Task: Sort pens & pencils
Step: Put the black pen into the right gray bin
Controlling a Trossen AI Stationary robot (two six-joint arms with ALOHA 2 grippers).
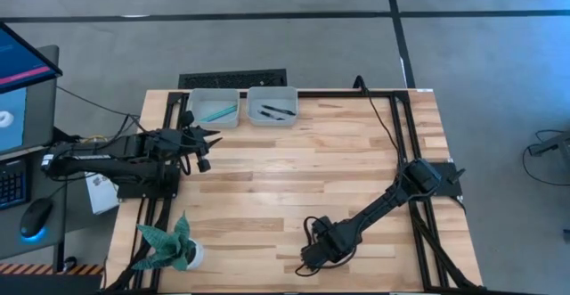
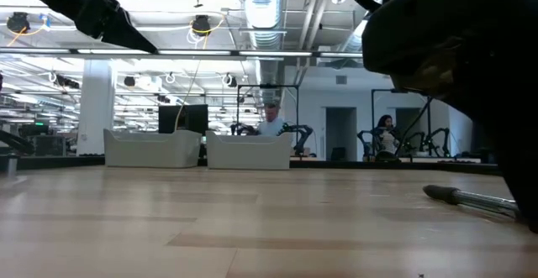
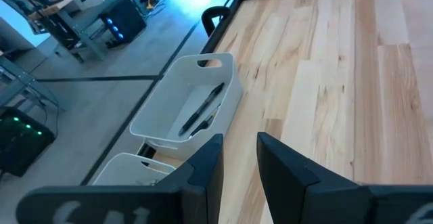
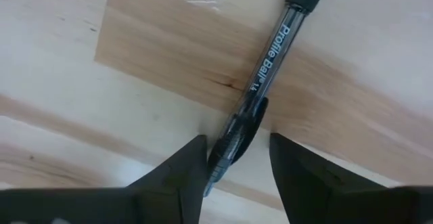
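Down at the near edge of the wooden table (image 1: 294, 179), one black pen (image 4: 260, 92) lies flat on the boards, printed "Profile Ball" along its clear barrel. The right gripper (image 4: 237, 166) is lowered over it, its two dark fingers (image 4: 179, 176) standing apart on either side of the pen's clip end, not closed on it; whether they touch the barrel cannot be told. In the low view the same pen (image 2: 471, 199) shows as a slim dark stick resting on the tabletop, partly hidden by the right arm's bulk. From above, the right gripper (image 1: 313, 255) sits near the table's front edge, right of a green potted plant (image 1: 174, 246).

At the far edge stand two pale bins side by side. The left bin (image 1: 214, 108) holds teal pencils (image 1: 218, 113); the right bin (image 1: 272, 106) holds black pens (image 1: 274, 111), which also show lying in the bin (image 3: 193, 95) in the left wrist view, their dark shapes (image 3: 203, 109) slanted along its floor.

The left gripper (image 1: 200, 143) hovers above the table's left side, near the left bin, holding nothing; its fingers (image 3: 206, 170) stand a narrow gap apart. A keyboard (image 1: 233, 80), monitor (image 1: 22, 72) and mouse (image 1: 36, 217) sit on a desk off the table's left side.
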